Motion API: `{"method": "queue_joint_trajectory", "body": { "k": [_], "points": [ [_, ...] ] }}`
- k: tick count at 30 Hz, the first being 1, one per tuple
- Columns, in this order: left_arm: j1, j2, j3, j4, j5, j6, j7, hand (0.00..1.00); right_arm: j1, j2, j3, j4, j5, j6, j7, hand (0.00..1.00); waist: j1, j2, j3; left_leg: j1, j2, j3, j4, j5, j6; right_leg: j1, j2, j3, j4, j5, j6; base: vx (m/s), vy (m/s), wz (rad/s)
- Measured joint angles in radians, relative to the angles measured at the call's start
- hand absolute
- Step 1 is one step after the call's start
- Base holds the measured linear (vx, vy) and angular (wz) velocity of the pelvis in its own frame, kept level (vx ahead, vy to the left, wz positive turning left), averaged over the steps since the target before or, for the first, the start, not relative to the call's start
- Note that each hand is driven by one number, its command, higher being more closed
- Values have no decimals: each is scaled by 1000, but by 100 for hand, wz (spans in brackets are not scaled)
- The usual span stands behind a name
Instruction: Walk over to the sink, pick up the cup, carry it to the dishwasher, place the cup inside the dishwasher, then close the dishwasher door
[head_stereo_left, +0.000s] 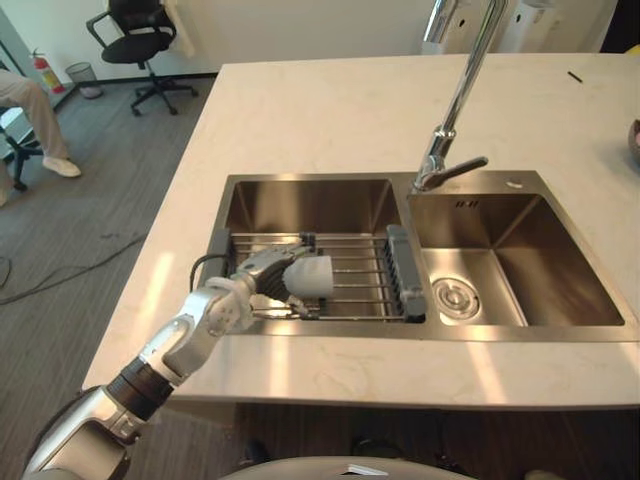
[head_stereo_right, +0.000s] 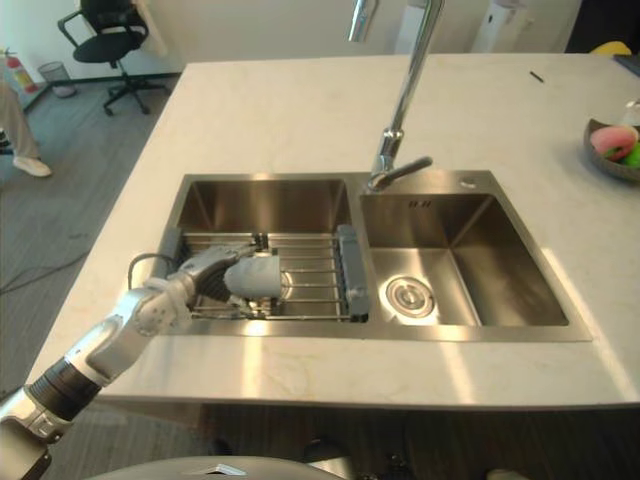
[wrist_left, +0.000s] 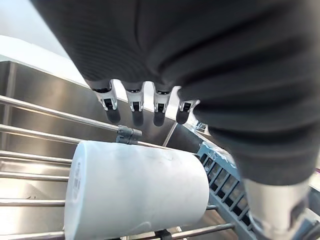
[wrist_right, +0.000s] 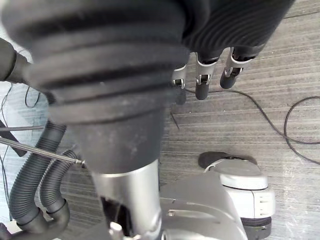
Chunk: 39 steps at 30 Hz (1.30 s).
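Where cup (head_stereo_left: 310, 275) lies on rack (head_stereo_left: 365, 272) — faucet (head_stereo_left: 455, 100) rises beyond.

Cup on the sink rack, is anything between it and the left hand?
Nothing visible. The left hand is right at the white cup, which lies on its side on the wire rack, fingers straight over it.

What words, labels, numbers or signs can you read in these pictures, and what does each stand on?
No text reads clearly.
Dark mark on the sink, on the right basin's back wall: too small to read.
Faint grey print on the cup, near one end: too blurred to read.
Any label on the fire extinguisher: too small to tell.
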Motion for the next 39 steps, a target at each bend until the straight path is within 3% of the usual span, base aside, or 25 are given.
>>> {"method": "queue_joint_trajectory", "body": {
  "k": [10, 21, 29, 39],
  "points": [
    [10, -28, -40, 30, 21, 39, 50, 0, -3, 9, -35, 15, -1, -11, 6, 0, -3, -1, 0, -1, -2, 3, 0, -3, 1, 0, -1, 4, -5, 0, 1, 0, 0, 0],
    [9, -92, -72, 108, 20, 77, 169, 0, -12, 10, -39, 33, -1, -12, 6, 0, -11, -1, -2, 11, -2, 9, 0, -7, 0, 13, 0, 14, -18, 6, 2, -1, 1, -1],
    [2, -101, -72, 148, 39, 80, 172, 0, -16, 19, -67, 44, -1, -15, 8, 0, -20, -1, -2, 16, -2, 21, 0, -9, 1, 14, 0, 20, -22, 11, 3, 1, 4, -4],
    [-8, -121, -72, 194, 39, 121, 168, 0, -15, 19, -74, 49, -2, -21, 9, 0, -27, 1, -6, 29, -4, 31, 0, -13, 2, 28, 0, 25, -36, 16, 4, 2, 1, -2]
  ]
}}
